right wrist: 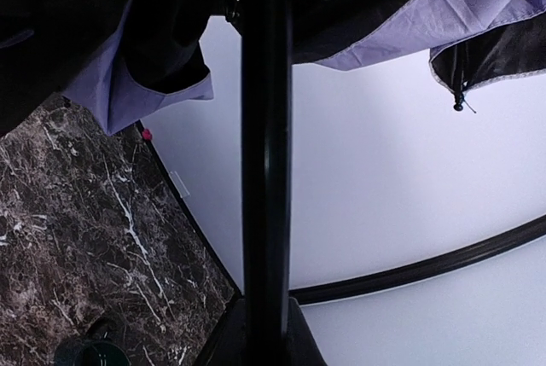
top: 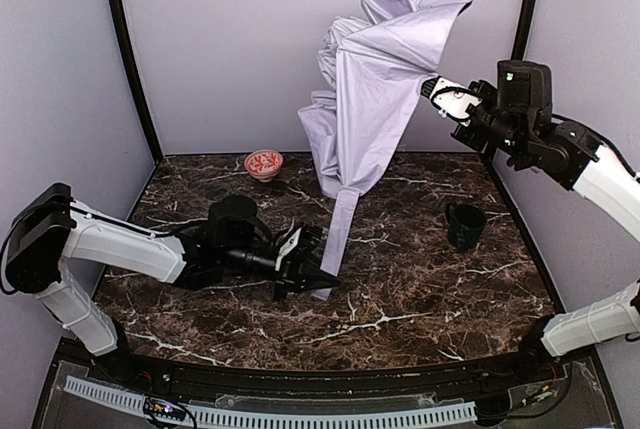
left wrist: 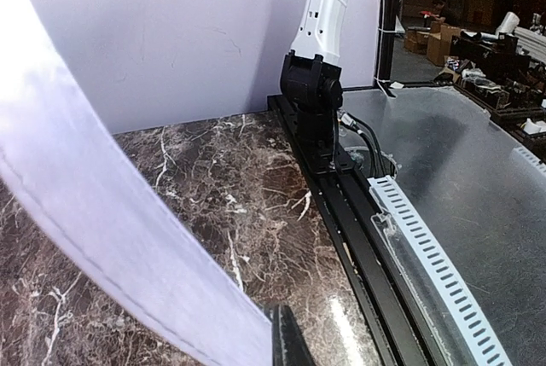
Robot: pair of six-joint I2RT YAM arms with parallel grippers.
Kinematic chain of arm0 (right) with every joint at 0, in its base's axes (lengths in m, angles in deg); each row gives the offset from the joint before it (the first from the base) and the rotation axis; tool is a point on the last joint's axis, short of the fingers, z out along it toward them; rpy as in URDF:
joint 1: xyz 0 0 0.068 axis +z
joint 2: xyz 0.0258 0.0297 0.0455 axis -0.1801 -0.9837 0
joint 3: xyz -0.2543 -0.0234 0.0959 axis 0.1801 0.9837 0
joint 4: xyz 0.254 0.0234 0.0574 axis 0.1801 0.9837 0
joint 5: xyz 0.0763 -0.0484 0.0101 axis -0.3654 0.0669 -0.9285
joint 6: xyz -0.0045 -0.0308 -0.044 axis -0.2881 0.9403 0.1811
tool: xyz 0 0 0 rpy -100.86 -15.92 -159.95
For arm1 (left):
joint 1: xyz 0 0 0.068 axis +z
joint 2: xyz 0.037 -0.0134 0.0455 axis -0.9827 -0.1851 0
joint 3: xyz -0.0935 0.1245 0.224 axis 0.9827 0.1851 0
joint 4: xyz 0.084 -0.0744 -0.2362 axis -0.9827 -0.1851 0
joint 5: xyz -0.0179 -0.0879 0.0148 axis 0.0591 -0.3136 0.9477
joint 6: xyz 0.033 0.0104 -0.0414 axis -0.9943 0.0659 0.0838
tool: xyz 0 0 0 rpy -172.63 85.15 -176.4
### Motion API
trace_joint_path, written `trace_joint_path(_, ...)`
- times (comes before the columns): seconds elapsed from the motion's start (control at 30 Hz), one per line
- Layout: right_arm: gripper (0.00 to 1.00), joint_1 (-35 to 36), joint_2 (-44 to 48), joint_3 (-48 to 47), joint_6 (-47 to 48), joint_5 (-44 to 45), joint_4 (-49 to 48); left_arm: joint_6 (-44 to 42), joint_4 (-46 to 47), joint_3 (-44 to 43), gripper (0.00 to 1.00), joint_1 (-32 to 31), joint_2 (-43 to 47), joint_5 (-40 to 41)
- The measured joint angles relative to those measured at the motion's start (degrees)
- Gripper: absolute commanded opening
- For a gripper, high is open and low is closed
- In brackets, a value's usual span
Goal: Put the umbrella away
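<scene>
Take the dark green mug (top: 466,226) as your reference. The umbrella (top: 375,69) hangs in the air above and to the left of the mug. Its pale lavender canopy is partly collapsed and draped, with the bulk of it clear of the marble table (top: 420,299). The right gripper (top: 438,89) sits above the mug at the canopy's right edge. Your right wrist view shows its jaws clamped around the thin black shaft (right wrist: 264,170), which runs straight up into the black underside of the canopy. A long lavender strap (top: 340,234) drops from the canopy to the table surface left of the mug. The left gripper (top: 322,277) lies low over the table, left of the mug and on its near side, with its jaws fully closed on the strap's lower end. A red patterned bowl (top: 263,163) stands farther left of the mug, on its far side.
</scene>
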Motion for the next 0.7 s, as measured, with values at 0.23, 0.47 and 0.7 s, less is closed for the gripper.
trace_joint_path(0.23,0.00,-0.24,5.75,4.17,-2.12,-8.35,4.63,-5.99,-4.20,3.56,0.00,2.16,5.60,5.01)
trace_joint_path(0.47,0.00,9.44,10.49,8.96,-3.13,-22.80,13.11,-12.68,-7.41,3.98,0.00,9.51,2.64,11.28)
trace_joint_path(0.7,0.00,15.39,10.32,16.02,-5.22,-27.76,17.09,-19.91,-9.75,-0.63,0.00,13.09,-1.81,15.19)
